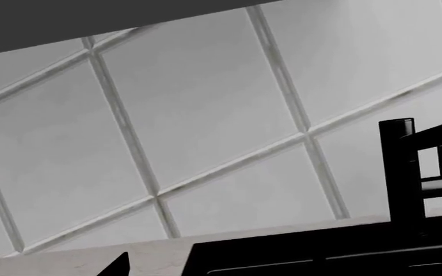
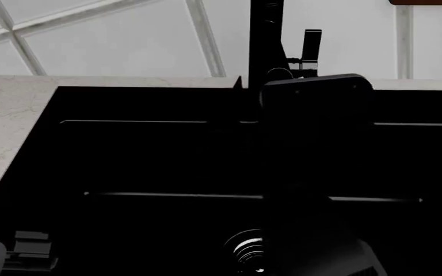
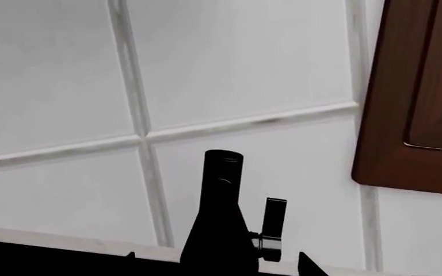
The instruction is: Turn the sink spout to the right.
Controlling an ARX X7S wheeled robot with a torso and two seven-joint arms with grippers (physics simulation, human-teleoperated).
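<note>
The sink spout (image 2: 263, 34) is a slim black upright column behind the sink (image 2: 152, 155), a black basin with a silvery drain (image 2: 246, 250). My right gripper (image 3: 219, 263) is open, its fingertips (image 3: 308, 265) standing on either side of the spout's lower part (image 3: 223, 201) without closing on it. In the head view its bulky black wrist (image 2: 317, 100) hides the spout base. In the left wrist view the spout (image 1: 402, 172) shows with its thin arm (image 1: 439, 131) branching off the top. My left gripper (image 1: 221, 271) is open and empty, away from the spout over the sink's left side.
A small flat lever handle (image 2: 312, 43) sits on a side stub beside the spout. Pale speckled stone counter (image 2: 14, 115) surrounds the sink. A grey tiled wall (image 2: 113, 40) rises behind. A brown wooden cabinet (image 3: 420, 92) hangs on the wall near the spout.
</note>
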